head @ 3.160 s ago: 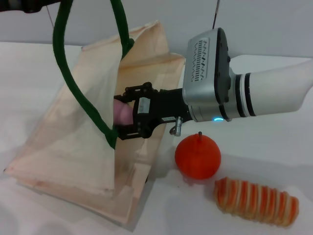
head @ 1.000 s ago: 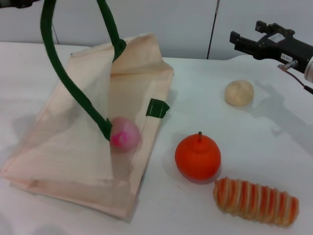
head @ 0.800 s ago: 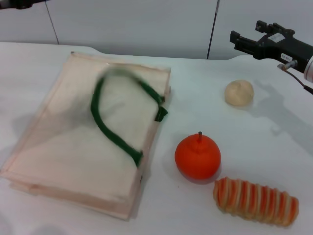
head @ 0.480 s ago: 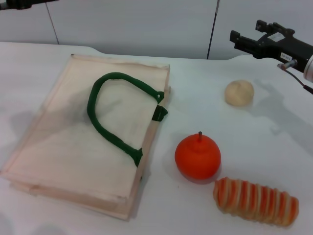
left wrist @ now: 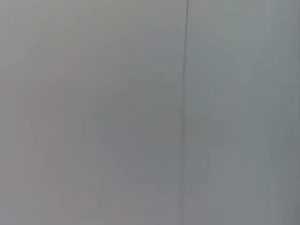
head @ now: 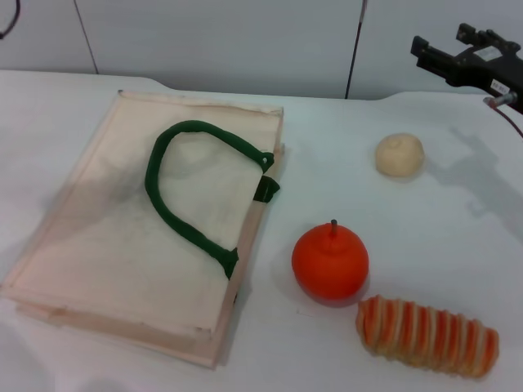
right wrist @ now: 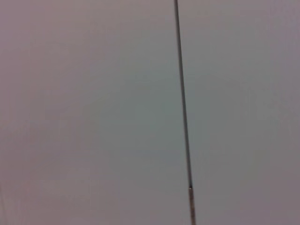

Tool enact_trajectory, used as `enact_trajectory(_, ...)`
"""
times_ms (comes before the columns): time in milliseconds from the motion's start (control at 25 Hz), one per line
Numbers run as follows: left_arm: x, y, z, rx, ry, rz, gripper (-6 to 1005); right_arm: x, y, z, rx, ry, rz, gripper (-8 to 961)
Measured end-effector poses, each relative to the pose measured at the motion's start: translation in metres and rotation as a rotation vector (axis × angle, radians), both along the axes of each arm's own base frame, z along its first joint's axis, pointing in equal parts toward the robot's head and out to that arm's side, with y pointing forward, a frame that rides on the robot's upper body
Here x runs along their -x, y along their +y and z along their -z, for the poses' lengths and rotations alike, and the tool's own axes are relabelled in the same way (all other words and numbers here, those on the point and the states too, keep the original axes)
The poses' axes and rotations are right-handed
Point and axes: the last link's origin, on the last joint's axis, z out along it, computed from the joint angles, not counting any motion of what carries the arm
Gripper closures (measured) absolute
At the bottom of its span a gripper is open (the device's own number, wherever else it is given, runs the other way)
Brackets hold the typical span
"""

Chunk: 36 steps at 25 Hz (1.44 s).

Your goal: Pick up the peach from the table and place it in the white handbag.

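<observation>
Fingers of the right gripper (head: 431,51) hang spread, empty, over the white table (head: 458,212) — grey wall panels (head: 221,41) behind.

Head view: mounted high, aimed forward and down across the white table (head: 425,212), near enough to take in the white handbag (head: 98,245) on the left, the orange fruit (head: 330,261) at centre, and the right gripper (head: 458,55) at the upper right edge. Left wrist view: aimed at a plain grey wall panel (left wrist: 93,112) with one thin vertical seam (left wrist: 183,93). Right wrist view: aimed likewise at a grey panel (right wrist: 84,112) with a dark seam (right wrist: 183,108). No table content shared between wrist views and head view.
</observation>
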Motion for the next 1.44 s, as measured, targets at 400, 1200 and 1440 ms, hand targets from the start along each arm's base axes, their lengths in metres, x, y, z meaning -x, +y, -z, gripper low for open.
enact_trajectory(400,0.034,-0.017,0.054,-0.386,0.006,0.022,307,-0.018,-0.002,-0.007,-0.136,0.045,0.057,59)
enact_trajectory(1200,0.053,-0.032,0.108,-0.625,-0.195,-0.258,307,-0.047,-0.033,-0.021,-0.473,0.178,0.132,59)
enact_trajectory(1440,0.054,-0.033,0.109,-0.608,-0.214,-0.263,307,-0.049,-0.035,-0.02,-0.472,0.181,0.139,59)
